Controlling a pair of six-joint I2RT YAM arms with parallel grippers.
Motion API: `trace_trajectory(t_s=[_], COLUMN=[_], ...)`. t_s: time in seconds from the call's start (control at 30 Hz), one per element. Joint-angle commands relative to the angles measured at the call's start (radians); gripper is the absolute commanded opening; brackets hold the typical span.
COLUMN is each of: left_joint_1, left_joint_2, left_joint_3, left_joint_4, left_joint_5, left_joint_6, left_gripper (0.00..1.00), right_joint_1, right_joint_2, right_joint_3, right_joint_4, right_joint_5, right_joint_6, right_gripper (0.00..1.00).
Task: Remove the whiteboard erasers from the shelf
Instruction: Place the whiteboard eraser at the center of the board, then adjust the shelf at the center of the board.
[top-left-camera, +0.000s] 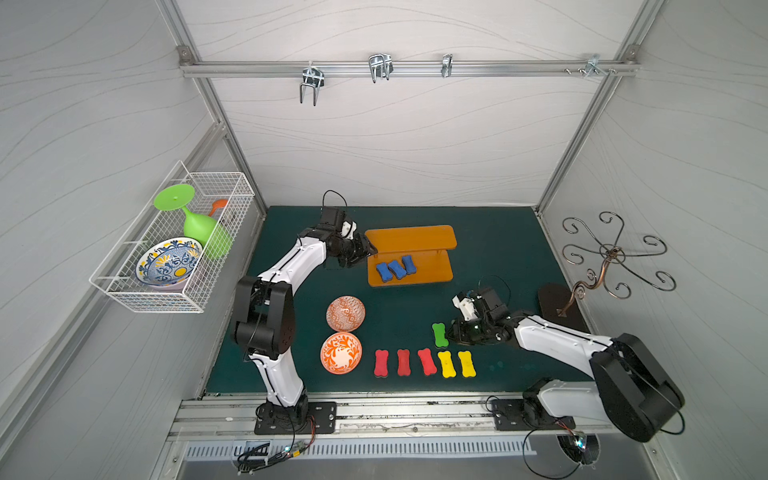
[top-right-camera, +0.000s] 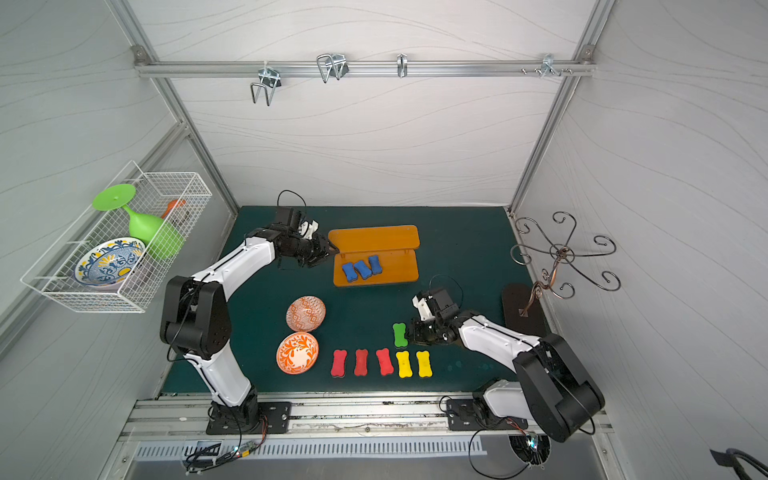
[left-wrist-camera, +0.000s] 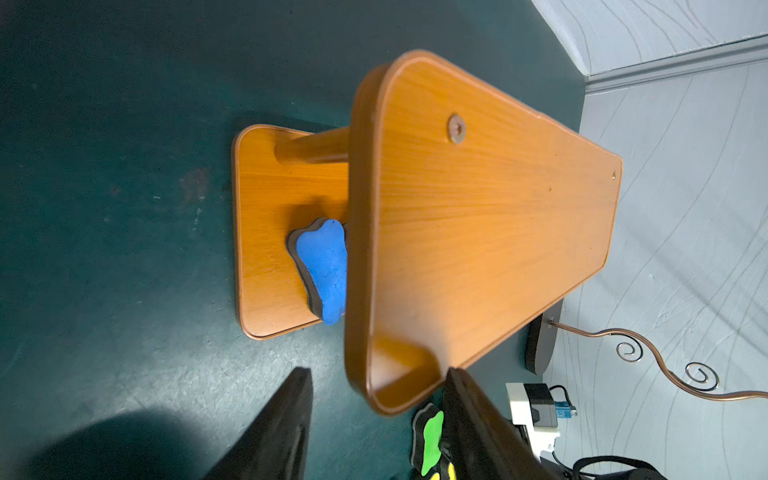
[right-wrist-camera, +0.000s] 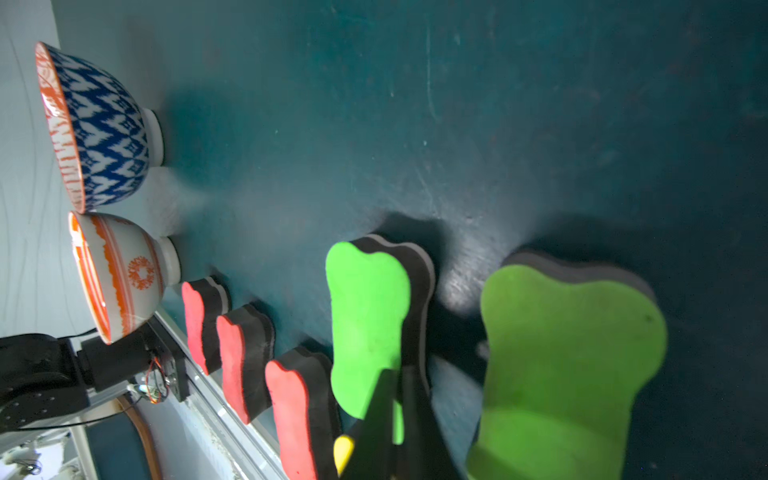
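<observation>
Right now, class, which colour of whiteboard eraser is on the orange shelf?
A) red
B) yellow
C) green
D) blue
D: three blue erasers lie side by side on the lower board of the shelf, while the red erasers and yellow erasers lie in a row on the mat.

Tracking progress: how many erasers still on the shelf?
3, in a row on the shelf's lower board: blue eraser nearest the left arm, middle blue eraser, third blue eraser. Upper board top is bare; beneath it is partly hidden.
</observation>
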Motion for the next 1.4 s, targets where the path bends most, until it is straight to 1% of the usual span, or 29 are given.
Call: trace_trajectory(t_s=[0.0, 0.1, 0.23, 0.4, 0.7, 0.9, 0.97, 1.0, 1.07, 1.13, 1.2, 1.27, 1.3, 1.37], left_joint_1=[0.005, 0.001, -0.010, -0.037, -0.067, -0.099, -0.091, -0.078, -0.033, 0.016, 0.047, 0.051, 0.050, 0.051], left_joint_2=[-0.031, -0.040, -0.036, -0.041, -0.049, -0.060, -0.097, -0.134, -0.191, -0.199, -0.177, -0.145, -0.117, -0.048], left_joint_3=[-0.011, -0.029, -0.029, -0.028, -0.013, -0.009, -0.020, -0.043, -0.075, -0.064, -0.043, -0.021, -0.004, 0.039], left_joint_4=[0.036, 0.050, 0.050, 0.043, 0.018, 0.026, 0.038, 0.064, 0.092, 0.068, 0.049, 0.047, 0.050, 0.045], left_joint_5=[0.002, 0.001, 0.000, -0.007, -0.018, -0.014, -0.023, -0.039, -0.072, -0.093, -0.088, -0.110, -0.108, -0.079], left_joint_6=[0.002, -0.002, -0.004, -0.010, -0.004, -0.014, -0.024, -0.033, -0.044, -0.039, -0.043, -0.033, -0.030, -0.029], left_gripper=[0.54, 0.53, 0.51, 0.47, 0.46, 0.46, 0.45, 0.46, 0.53, 0.59, 0.62, 0.67, 0.69, 0.71], right_joint_1=[0.008, 0.007, -0.014, -0.092, -0.235, -0.322, -0.340, -0.343, -0.343, -0.343, -0.348, -0.358, -0.364, -0.369], right_joint_2=[-0.048, -0.060, -0.070, -0.016, 0.171, 0.231, 0.239, 0.239, 0.245, 0.255, 0.260, 0.259, 0.257, 0.257], right_joint_3=[0.019, 0.052, 0.103, 0.173, 0.387, 0.419, 0.419, 0.417, 0.422, 0.429, 0.439, 0.446, 0.449, 0.460], right_joint_4=[-0.009, -0.043, -0.051, 0.016, 0.095, 0.178, 0.210, 0.227, 0.247, 0.254, 0.244, 0.236, 0.236, 0.230], right_joint_5=[0.015, 0.015, -0.003, -0.062, -0.164, -0.201, -0.191, -0.184, -0.175, -0.169, -0.159, -0.140, -0.135, -0.126], right_joint_6=[0.009, -0.002, -0.010, -0.009, -0.016, 0.039, 0.077, 0.094, 0.119, 0.140, 0.144, 0.149, 0.153, 0.156], right_gripper=[0.31, 0.37, 0.41, 0.41, 0.41, 0.41, 0.41, 0.41, 0.41, 0.42, 0.43, 0.46, 0.48, 0.51])
